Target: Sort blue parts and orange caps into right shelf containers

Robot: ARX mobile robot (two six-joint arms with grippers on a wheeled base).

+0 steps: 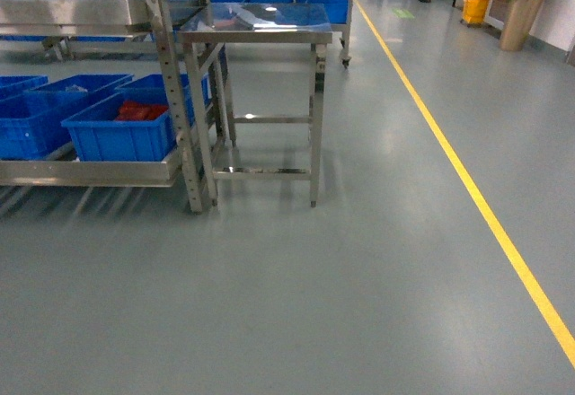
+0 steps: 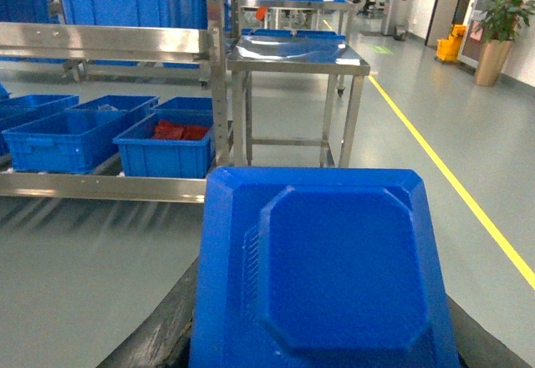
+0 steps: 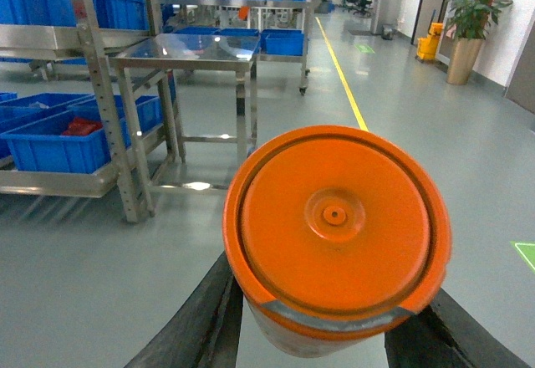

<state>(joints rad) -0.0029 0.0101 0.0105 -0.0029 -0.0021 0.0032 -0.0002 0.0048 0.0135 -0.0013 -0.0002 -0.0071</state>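
A flat blue part (image 2: 334, 276) with cut corners fills the lower half of the left wrist view. My left gripper (image 2: 322, 339) is shut on it, one dark finger (image 2: 163, 322) showing on each side. In the right wrist view my right gripper (image 3: 322, 330) is shut on a round orange cap (image 3: 334, 217), held by its rim between the fingers (image 3: 196, 322). The shelf containers, bright-blue crates (image 1: 117, 130), sit on the low shelf at the left; the nearest one holds red pieces (image 1: 139, 109). Neither gripper shows in the head view.
A steel rack (image 1: 175, 90) with upright posts carries the crates. Beside it stands a steel table (image 1: 260, 25) on thin legs. A yellow floor line (image 1: 467, 179) runs along the right. Far back are a potted plant (image 1: 521, 9) and a yellow mop bucket (image 1: 476, 4).
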